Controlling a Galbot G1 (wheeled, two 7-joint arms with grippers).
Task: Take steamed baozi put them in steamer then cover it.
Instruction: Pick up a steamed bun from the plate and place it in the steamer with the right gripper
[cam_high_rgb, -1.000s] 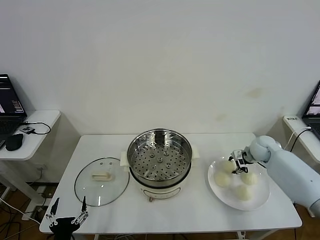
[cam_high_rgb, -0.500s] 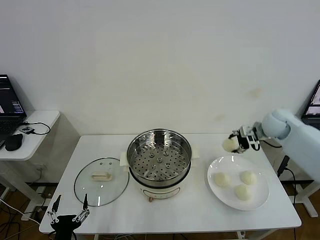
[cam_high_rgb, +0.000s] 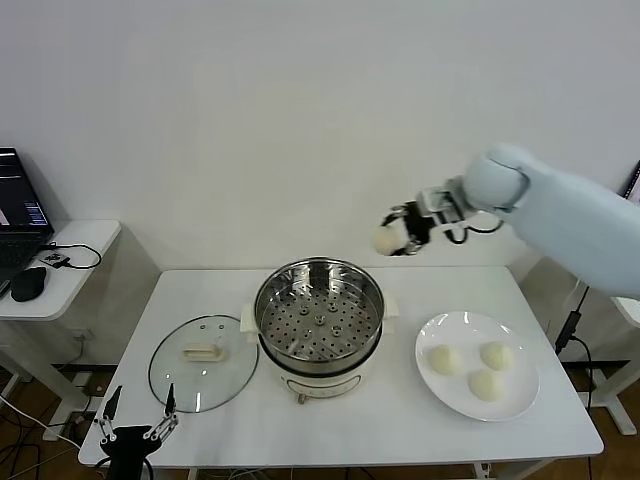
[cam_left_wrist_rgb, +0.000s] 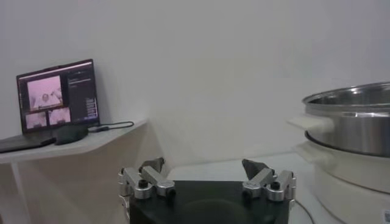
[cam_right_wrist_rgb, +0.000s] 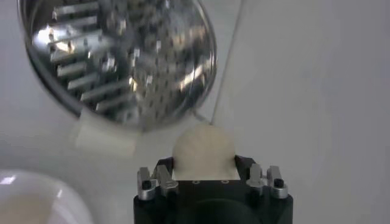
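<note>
"One bun (cam_high_rgb: 385, 238) was up in the air just then, clamped between the fingers of the right gripper (cam_high_rgb: 397, 233), while three more (cam_high_rgb: 445, 358) sat on the white plate (cam_high_rgb: 520, 399). Where was it against the steamer (cam_high_rgb: 318, 318)?"

"Above and off toward the pot's far right rim, not yet over the perforated tray (cam_high_rgb: 320, 326). The wrist camera showed the dough (cam_right_wrist_rgb: 204, 148) bulging out past the jaws, with the steel rim (cam_right_wrist_rgb: 201, 91) still off to one side."

"So how should that carry have been finished?"

"I'd have judged it best to bring the bun over the tray first, then lower it low inside the wall before opening, so it wouldn't drop and roll. Setting it toward one side would leave room for the other three. The squeeze needed to be light; soft dough dents."

"And the other arm?"

"The left gripper (cam_high_rgb: 134, 436) hung at the table's (cam_high_rgb: 360, 440) near left edge, fingers spread wide, holding nothing. The glass lid (cam_high_rgb: 203, 362) lay flat beside the steamer, ready for later."
</note>
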